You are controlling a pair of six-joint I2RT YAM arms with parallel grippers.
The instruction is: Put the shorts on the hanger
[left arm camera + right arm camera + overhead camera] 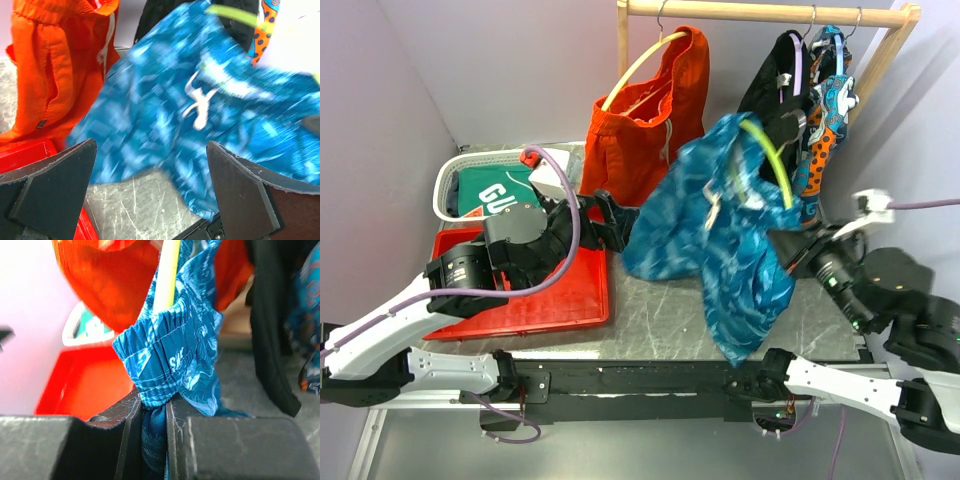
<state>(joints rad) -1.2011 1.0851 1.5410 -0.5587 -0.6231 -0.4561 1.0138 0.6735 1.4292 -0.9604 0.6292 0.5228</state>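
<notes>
Above the counter [655, 305], the shorts [720, 230] hang soft and floppy, partly draped on the hanger [767, 155]. The right end effector [152, 410] pinches the thick waistband, a good spot to hold this light, probably slippery cloth. The left end effector [150, 190] is wide, holding nothing.

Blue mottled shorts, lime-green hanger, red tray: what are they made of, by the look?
Blue-and-teal mottled shorts: thin soft fabric, matte; it drapes and gathers at the waistband. Thin lime-green hanger: likely plastic, a smooth, evenly coloured rod. Red tray: probably moulded plastic, with a ribbed floor and raised rim.
</notes>
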